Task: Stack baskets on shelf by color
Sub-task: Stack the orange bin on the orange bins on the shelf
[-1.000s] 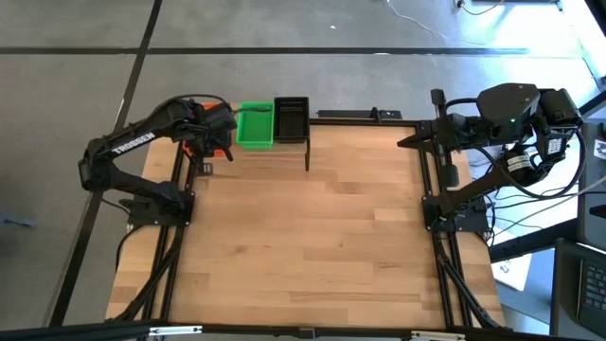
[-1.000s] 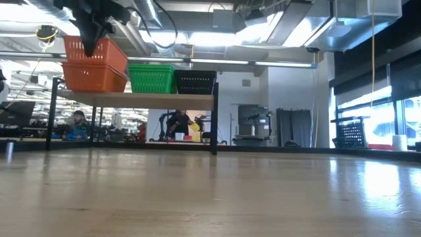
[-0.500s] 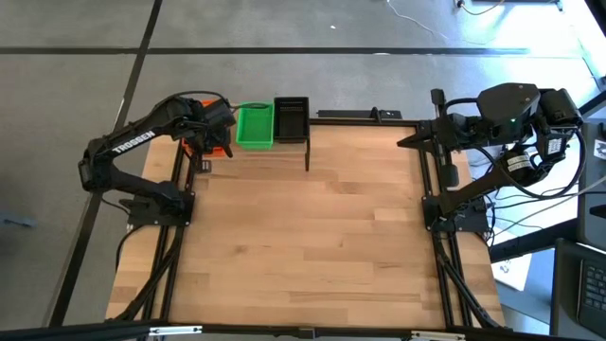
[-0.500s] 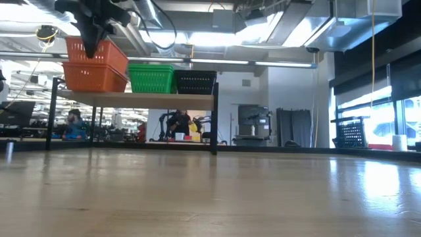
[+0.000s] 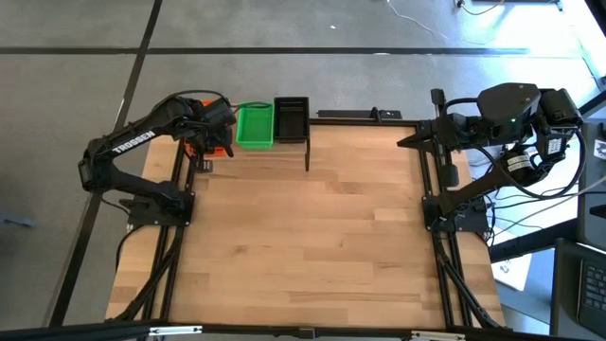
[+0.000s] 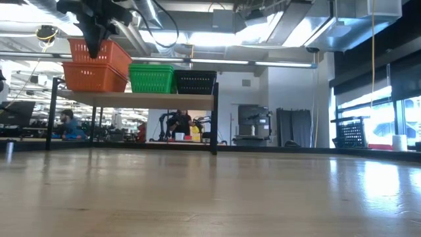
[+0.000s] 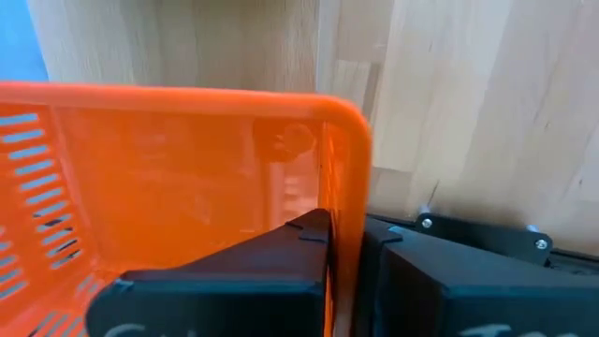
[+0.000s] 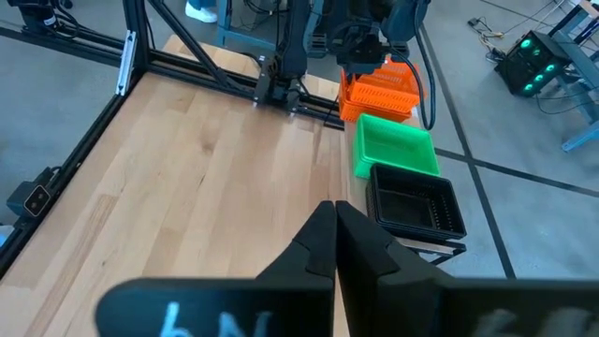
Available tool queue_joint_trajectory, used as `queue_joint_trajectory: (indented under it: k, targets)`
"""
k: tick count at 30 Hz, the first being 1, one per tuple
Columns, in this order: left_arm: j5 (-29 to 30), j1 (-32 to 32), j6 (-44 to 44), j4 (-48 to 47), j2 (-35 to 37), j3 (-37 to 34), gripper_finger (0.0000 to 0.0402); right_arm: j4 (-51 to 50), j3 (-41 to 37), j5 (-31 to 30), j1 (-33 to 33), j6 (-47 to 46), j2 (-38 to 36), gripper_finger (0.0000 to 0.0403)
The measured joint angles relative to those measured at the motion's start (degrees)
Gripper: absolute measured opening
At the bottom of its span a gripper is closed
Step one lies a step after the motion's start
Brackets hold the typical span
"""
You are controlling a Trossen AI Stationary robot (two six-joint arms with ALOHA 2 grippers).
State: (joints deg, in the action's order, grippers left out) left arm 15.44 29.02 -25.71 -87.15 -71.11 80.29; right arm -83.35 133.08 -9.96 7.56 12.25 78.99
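Observation:
My left gripper [image 5: 208, 125] [image 6: 96, 41] [image 7: 351, 229] is shut on an orange basket [image 6: 100, 52] at the table's far left corner. That basket hangs tilted just above a second orange basket [image 6: 94, 76], which rests on the shelf [image 6: 164, 97]. Beside it on the shelf stand a green basket [image 5: 254, 126] [image 6: 152, 78] and a black basket [image 5: 291, 118] [image 6: 195, 81]. My right gripper [image 5: 409, 142] [image 8: 335, 213] is shut on nothing and waits at the table's far right side. My left gripper holds the upper orange basket by one wall near a corner [image 7: 343, 187], one finger [image 7: 281, 257] inside the basket and the other [image 7: 449, 281] outside. The fingers come from above, pointing down. The basket hangs tilted; whether it touches the orange basket below, I cannot tell.
The shelf stands on thin black uprights [image 5: 308, 152] at the table's far left. The wooden tabletop [image 5: 312, 237] spreads between the two arm bases. People and equipment show in the room beyond the table in the low view.
My left gripper has shifted slightly toward the green basket. The orange basket it holds has come to lie a little flatter over the orange basket on the shelf, and its right end now stands closer to the green basket.

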Motion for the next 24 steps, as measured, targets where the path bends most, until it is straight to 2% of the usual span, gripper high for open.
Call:
queue_joint_trajectory:
  k: [10,14,21,24]
  targets:
    - [0.2,0.0,0.28,-0.07,-0.63,0.0,0.0001,-0.01,0.0,0.07,0.01,0.01,-0.01,0.0]
    - [0.26,0.83,2.88,-0.27,-1.01,0.0,0.0013,-0.02,0.0,0.07,0.01,0.02,0.0,0.0]
    - [0.48,1.14,1.23,-0.26,-1.01,0.0,0.0003,0.0,0.0,0.04,0.01,0.01,0.01,0.0]
    - [0.54,1.14,1.35,-0.22,-1.01,0.0,0.0012,0.0,0.0,0.04,0.01,0.01,0.01,0.0]
